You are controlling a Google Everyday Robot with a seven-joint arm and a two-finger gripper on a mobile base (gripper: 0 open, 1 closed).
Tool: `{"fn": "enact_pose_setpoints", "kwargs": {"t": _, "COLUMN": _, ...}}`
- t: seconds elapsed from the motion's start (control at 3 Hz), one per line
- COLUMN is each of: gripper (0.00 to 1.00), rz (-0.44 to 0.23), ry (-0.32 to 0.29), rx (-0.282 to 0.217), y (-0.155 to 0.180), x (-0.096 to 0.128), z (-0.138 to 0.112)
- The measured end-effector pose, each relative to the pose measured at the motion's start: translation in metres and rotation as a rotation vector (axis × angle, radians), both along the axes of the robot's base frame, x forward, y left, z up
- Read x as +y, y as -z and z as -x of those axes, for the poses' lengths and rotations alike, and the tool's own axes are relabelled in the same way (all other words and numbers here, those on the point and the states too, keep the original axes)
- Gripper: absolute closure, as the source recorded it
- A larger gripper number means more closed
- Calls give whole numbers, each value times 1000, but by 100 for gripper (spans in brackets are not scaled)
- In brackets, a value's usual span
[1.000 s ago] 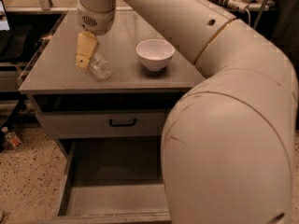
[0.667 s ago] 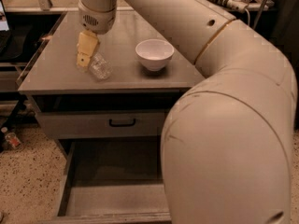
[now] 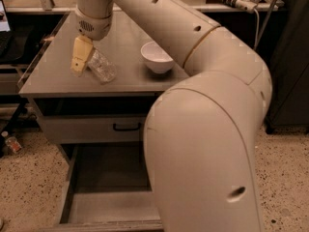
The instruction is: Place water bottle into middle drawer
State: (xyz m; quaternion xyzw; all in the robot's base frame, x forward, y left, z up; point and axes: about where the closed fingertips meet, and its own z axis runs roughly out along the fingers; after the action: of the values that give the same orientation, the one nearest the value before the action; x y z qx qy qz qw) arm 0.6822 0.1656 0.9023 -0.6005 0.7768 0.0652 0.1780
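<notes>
**Q:** Which step is in hand, and where does the gripper (image 3: 87, 62) stand?

**A:** The grasp, as judged from the pose; the gripper hangs over the left part of the counter (image 3: 58, 83), its yellowish finger (image 3: 80, 55) just left of the water bottle (image 3: 101, 66) and apparently touching it; the jaws are wide open, though the far finger is hidden, and the bottle is not yet held.

**Q:** Where are the task's things?

**A:** The water bottle lies tilted on the counter, left of the white bowl (image 3: 157, 58) and apart from it; the middle drawer (image 3: 104, 204) stands pulled out below, its floor bare where visible, partly masked by the arm (image 3: 207, 144); above it sits a shut drawer front (image 3: 87, 128) with a black handle (image 3: 126, 127).

**Q:** What does the next move call for?

**A:** Probably a secure pinch, a lift off the counter, then a carry forward and down into the open drawer, past the counter's front edge.

**Q:** Materials and shapes?

**A:** Bottle: clear, ribbed plastic, likely light and slippery; bowl: smooth, round, glossy; counter and drawer: flat matt grey; floor (image 3: 29, 187): speckled.
</notes>
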Motion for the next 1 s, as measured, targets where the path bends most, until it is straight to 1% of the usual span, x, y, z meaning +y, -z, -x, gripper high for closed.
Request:
{"fn": "enact_pose_setpoints", "kwargs": {"t": 0.33, "gripper": 0, "rz": -16, "ry": 17, "rx": 47, "y": 12, "x": 12, "z": -8}}
{"fn": "enact_pose_setpoints", "kwargs": {"t": 0.67, "gripper": 0, "rz": -16, "ry": 44, "rx": 78, "y": 25, "x": 18, "z": -19}}
{"fn": "enact_pose_setpoints", "kwargs": {"t": 1.0, "gripper": 0, "rz": -10, "ry": 90, "rx": 97, "y": 35, "x": 14, "z": -35}}
